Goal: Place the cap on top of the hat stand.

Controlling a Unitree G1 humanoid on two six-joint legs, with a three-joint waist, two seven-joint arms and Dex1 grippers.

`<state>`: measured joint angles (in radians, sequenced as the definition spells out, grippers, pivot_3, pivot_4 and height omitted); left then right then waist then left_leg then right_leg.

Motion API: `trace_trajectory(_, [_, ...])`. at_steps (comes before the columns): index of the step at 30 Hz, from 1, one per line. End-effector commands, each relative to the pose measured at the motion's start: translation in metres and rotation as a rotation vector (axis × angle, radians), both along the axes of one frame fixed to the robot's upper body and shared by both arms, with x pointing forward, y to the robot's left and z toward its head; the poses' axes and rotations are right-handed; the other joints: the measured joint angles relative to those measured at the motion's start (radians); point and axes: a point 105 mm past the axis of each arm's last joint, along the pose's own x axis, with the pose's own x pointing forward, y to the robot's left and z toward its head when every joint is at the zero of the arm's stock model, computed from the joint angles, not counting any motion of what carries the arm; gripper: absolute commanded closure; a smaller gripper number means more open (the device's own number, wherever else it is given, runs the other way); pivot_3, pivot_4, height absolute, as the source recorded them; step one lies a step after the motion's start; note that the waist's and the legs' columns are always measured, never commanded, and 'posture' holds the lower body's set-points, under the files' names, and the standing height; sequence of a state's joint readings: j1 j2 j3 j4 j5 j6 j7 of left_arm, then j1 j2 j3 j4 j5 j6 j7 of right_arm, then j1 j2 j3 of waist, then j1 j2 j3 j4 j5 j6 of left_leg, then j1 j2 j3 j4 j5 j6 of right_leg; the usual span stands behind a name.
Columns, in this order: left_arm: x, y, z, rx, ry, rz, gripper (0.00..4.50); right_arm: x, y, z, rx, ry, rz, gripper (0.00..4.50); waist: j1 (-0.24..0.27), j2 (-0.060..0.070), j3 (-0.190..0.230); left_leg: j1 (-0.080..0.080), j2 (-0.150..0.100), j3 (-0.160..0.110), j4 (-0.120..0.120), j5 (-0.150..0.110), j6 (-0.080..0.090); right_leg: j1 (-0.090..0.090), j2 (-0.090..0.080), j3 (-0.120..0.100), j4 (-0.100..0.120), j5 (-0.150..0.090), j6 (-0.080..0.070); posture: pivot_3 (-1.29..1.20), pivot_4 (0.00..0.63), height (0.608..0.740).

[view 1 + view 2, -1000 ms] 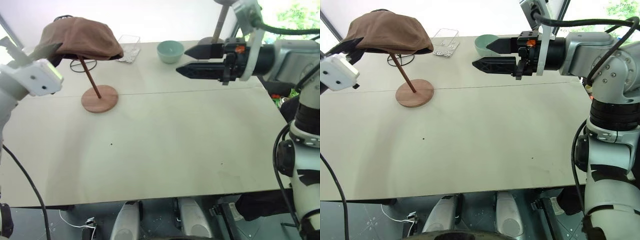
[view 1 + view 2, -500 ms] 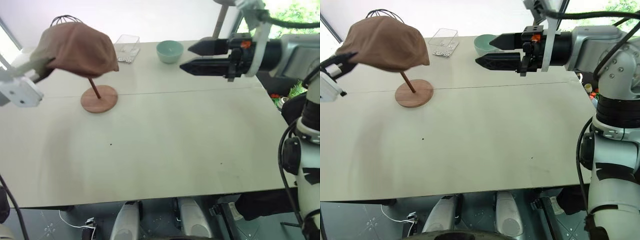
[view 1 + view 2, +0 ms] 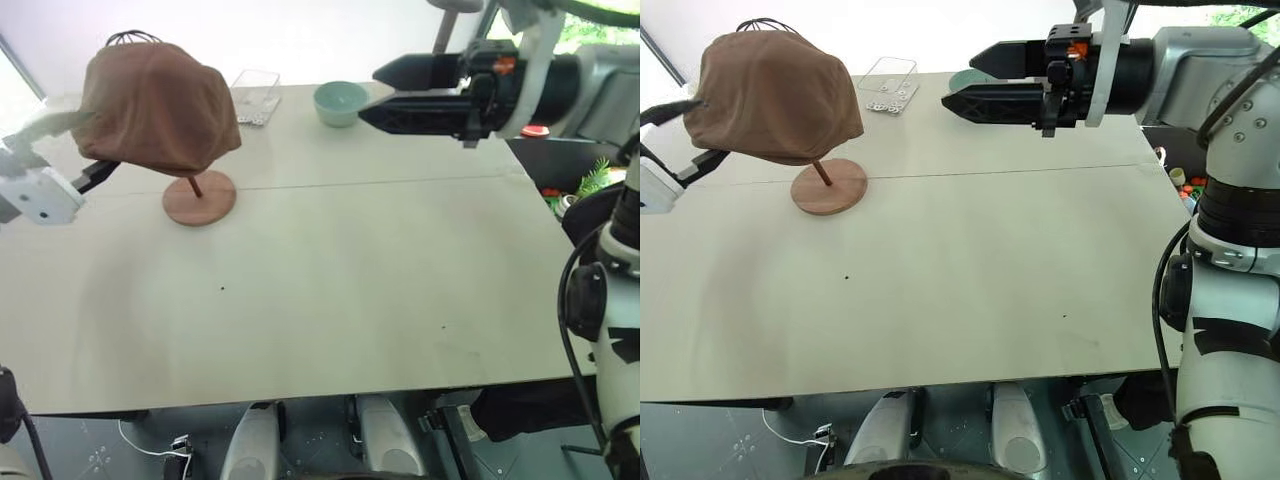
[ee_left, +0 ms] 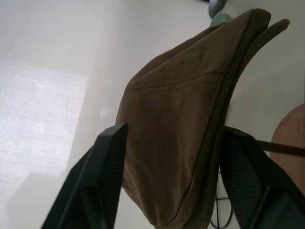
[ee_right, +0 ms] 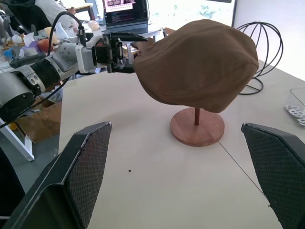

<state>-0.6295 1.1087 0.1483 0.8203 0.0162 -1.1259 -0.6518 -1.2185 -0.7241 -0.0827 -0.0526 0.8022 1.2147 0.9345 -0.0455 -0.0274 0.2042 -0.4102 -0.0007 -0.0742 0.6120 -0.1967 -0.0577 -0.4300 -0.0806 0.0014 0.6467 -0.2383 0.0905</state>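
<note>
The pale, flat table top (image 3: 330,300) is seen nearest, bare across its middle. At about ten o'clock on it the reddish-brown wooden hat stand (image 3: 199,197) is found, its round base disc flat on the table and its thin rod rising under the soft brown fabric flat cap (image 3: 158,106), which is draped over the stand's top so that the top disc is hidden. At nine o'clock of the cap the left gripper (image 3: 688,135) is seen with its two black fingers spread, one on each side of the cap's edge; in the left wrist view the fabric hangs between the parted fingers, and whether it is touched cannot be told. The right gripper (image 3: 385,92) is held level above the table at about one o'clock, its fingers wide apart and empty, pointing toward the cap but well apart from it. Farther back, a teal bowl (image 3: 340,102) sits at twelve o'clock, a clear plastic tray (image 3: 254,95) lies between the bowl and the cap, and a black wire sphere stand (image 5: 262,52) stands behind the cap. The cap is judged light, limp and easily shifted, best taken by its edge or peak. No brand or label is made out on the cap; text on a distant laptop screen is too small to be read.
</note>
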Motion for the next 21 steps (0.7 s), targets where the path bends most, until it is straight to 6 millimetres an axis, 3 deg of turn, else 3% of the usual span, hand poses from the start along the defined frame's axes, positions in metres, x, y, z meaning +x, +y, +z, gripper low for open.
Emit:
trace_trajectory(1, [-0.019, 0.007, 0.018, -0.027, -0.06, 0.027, 0.38, -0.001, -0.001, 0.01, 0.034, -0.047, 0.015, 0.0, -0.003, 0.0, 0.0, 0.0, 0.0, 0.0, 0.0, 0.0, 0.0, 0.0, 0.0, 0.0, 0.0, 0.0, 0.0, 0.0, 0.15, 0.74])
trace_trajectory(9, [-0.072, 0.008, -0.018, -0.102, 0.192, 0.164, 0.38, 0.011, 0.001, -0.002, 0.045, -0.02, 0.024, 0.0, 0.0, 0.001, 0.001, 0.0, 0.002, 0.002, -0.002, 0.0, 0.0, -0.002, 0.0, 0.001, 0.0, -0.002, -0.004, 0.0, 0.15, 0.74])
trace_trajectory(12, [-0.094, 0.031, -0.024, -0.292, 0.349, 0.349, 0.38, 0.018, -0.004, -0.013, 0.031, -0.005, 0.015, 0.0, 0.0, 0.001, 0.0, 0.0, 0.005, 0.005, -0.003, 0.0, 0.0, -0.002, 0.0, 0.002, -0.003, -0.002, -0.005, 0.0, 0.15, 0.74])
trace_trajectory(14, [-0.105, 0.048, -0.025, -0.559, 0.487, 0.438, 0.38, 0.023, -0.008, -0.018, 0.026, 0.007, 0.007, 0.0, 0.003, 0.001, 0.0, 0.0, 0.005, 0.005, -0.002, -0.001, 0.0, -0.002, 0.001, 0.002, -0.003, -0.002, -0.005, 0.0, 0.15, 0.74])
trace_trajectory(16, [-0.117, 0.057, -0.022, -0.779, 0.612, 0.448, 0.38, 0.029, -0.012, -0.021, 0.019, 0.015, -0.003, 0.0, 0.004, 0.001, 0.001, 0.0, 0.01, 0.01, 0.0, -0.001, 0.0, -0.001, 0.002, -0.001, -0.002, -0.003, -0.006, 0.0, 0.15, 0.74])
trace_trajectory(21, [-0.144, 0.072, -0.002, -0.995, 0.765, 0.392, 0.38, 0.037, -0.02, -0.019, 0.019, 0.03, -0.001, 0.0, 0.0, 0.001, 0.001, 0.0, 0.014, 0.017, 0.001, -0.001, 0.0, 0.0, 0.002, -0.003, -0.003, -0.004, -0.007, 0.0, 0.15, 0.74])
